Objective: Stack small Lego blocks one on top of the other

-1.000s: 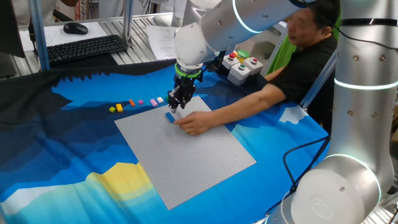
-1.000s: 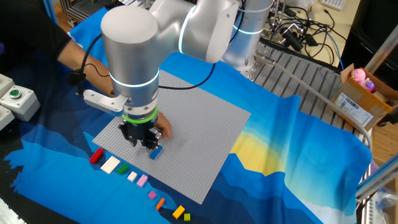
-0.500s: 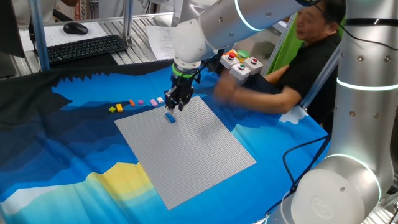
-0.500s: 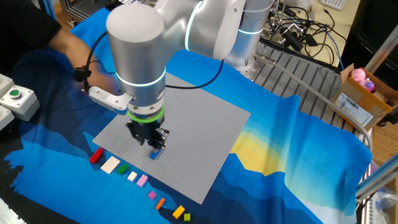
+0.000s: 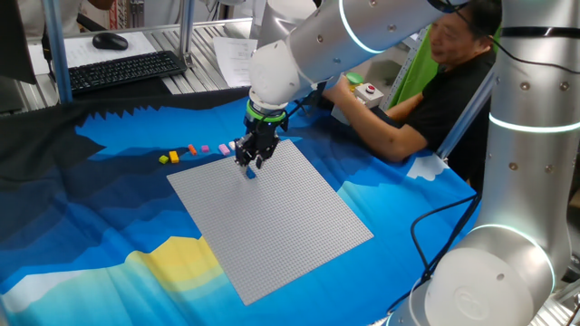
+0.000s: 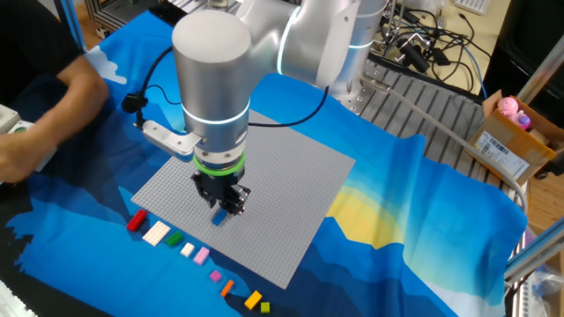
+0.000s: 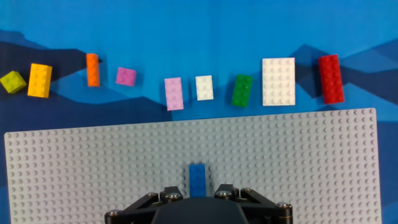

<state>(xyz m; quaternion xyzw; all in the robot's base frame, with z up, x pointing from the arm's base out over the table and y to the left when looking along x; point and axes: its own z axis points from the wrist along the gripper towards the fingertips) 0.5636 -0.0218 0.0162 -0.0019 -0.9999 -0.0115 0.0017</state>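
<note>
A small blue brick lies on the grey baseplate near its edge. It also shows in one fixed view and in the other fixed view. My gripper hangs just above it, open, one finger on each side and not touching it; it also shows in both fixed views. Beyond the plate edge on the blue cloth lies a row of bricks: yellow-green, yellow, orange, magenta, pink, small white, green, large white, red.
A person sits at the far side with a hand at the grey button boxes. Their arm shows at the left of the other fixed view. A keyboard lies behind the cloth. A cardboard box stands at the right.
The person's hand has left the baseplate and gone back to the button boxes. The blue brick stays on the plate. My gripper has shifted a little along the plate's edge, over the brick.
</note>
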